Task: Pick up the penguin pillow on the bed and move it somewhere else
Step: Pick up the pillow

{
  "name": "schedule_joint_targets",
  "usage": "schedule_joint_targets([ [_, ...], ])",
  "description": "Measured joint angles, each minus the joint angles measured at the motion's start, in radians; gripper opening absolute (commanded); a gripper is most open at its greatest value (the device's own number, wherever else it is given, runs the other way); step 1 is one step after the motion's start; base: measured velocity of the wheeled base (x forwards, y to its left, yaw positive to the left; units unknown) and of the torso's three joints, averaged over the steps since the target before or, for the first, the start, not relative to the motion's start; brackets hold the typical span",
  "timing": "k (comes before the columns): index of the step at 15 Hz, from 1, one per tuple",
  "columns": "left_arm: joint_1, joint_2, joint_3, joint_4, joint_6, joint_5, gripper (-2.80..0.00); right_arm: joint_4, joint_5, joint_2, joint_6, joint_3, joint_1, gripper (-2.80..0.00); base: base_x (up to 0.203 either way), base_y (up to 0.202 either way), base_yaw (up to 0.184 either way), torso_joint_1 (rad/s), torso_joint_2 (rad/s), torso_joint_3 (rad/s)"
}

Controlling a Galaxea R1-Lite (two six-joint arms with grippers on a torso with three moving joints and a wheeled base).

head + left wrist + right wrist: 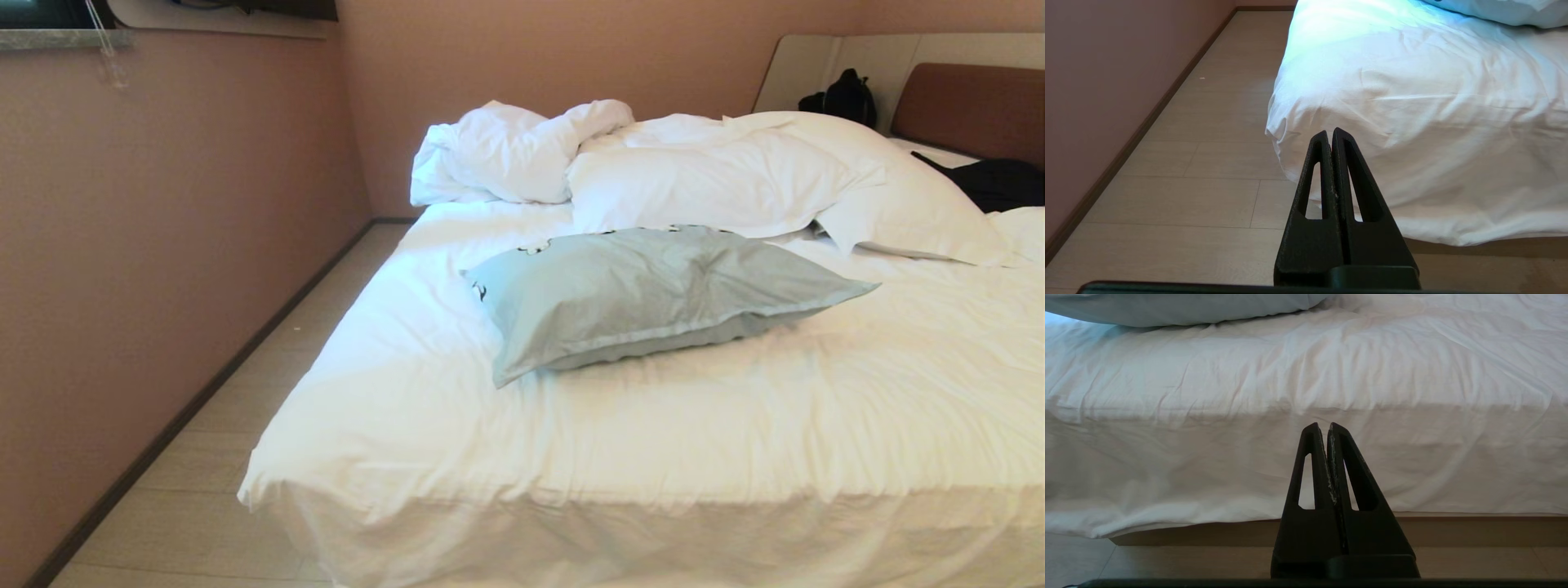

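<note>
Facing the bed (571, 441) from its foot, we have not begun the job: the penguin pillow (653, 294) lies untouched on the white sheet, near the middle of the mattress and toward our left, with its plain blue-grey face up and only a few dark print marks showing along its far edge. Behind it sit the white pillows (735, 180) and a bunched duvet (506, 151), and a black bag (845, 98) rests by the headboard (971, 102).

Neither arm shows from the head. Our left pincer (1329, 134) hangs low near the bed's corner, above the wooden floor (1208, 163), with its fingers pressed together and holding nothing. Our right pincer (1321, 428) points at the hanging side of the sheet, its fingers likewise together and empty, the pillow well apart from it.

Everything is left, in our judgement: reaching over the mattress, opening a pincer, gripping the pillow, lifting it, and setting it down elsewhere.
</note>
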Motion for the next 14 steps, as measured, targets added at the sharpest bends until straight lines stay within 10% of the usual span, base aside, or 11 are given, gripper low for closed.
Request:
schedule_joint_targets([
  [14, 0.000, 0.000, 0.000, 0.000, 0.000, 0.000, -2.80, 0.002, -0.001, 0.001, -0.016, -0.017, 0.000, -2.80, 0.000, 0.000, 0.000, 0.000, 0.00, 0.000],
])
